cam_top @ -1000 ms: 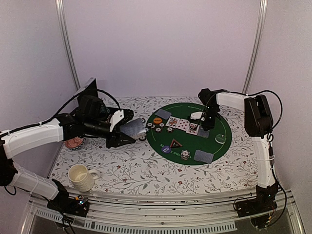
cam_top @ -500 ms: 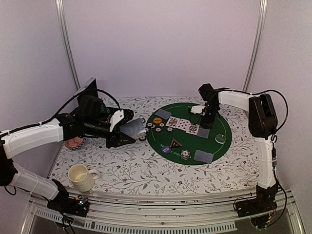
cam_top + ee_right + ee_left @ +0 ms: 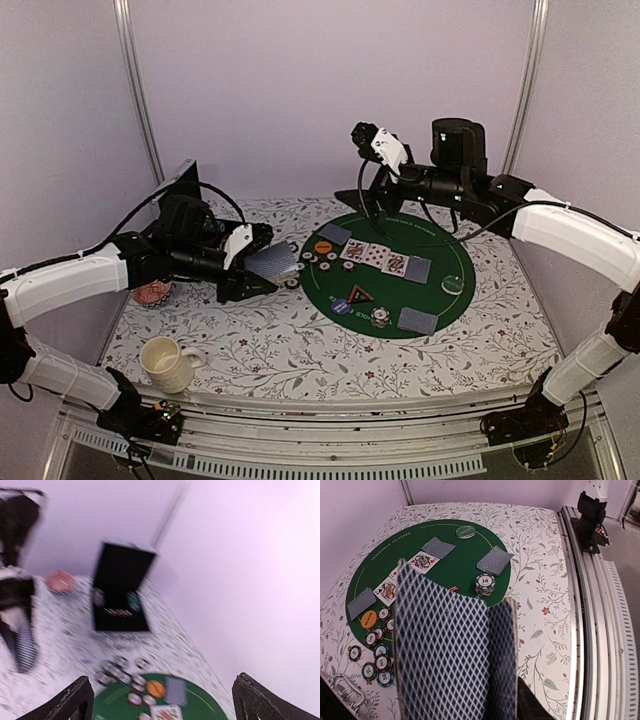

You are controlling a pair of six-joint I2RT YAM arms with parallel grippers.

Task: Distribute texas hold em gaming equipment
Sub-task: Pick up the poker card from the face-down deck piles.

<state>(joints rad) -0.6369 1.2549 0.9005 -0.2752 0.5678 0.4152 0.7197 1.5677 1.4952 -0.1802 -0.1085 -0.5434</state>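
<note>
While left end effector (image 3: 258, 265) grips cards (image 3: 450, 650), right end effector (image 3: 161, 696) gapes

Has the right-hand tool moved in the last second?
Yes. The right tool rose from the green mat and swung left, now high over its far edge.

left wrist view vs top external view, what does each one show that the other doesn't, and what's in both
Only the left wrist view: the number 10 on the dark-and-white poker chip stack, and the diamond print on the blue-backed card deck filling the foreground.
Only the top external view: the cream mug, the pink patterned dish, the white right arm raised high, and the left claw gripping that deck.
Both: the round green felt mat, the orange round button, the face-up playing cards.
</note>
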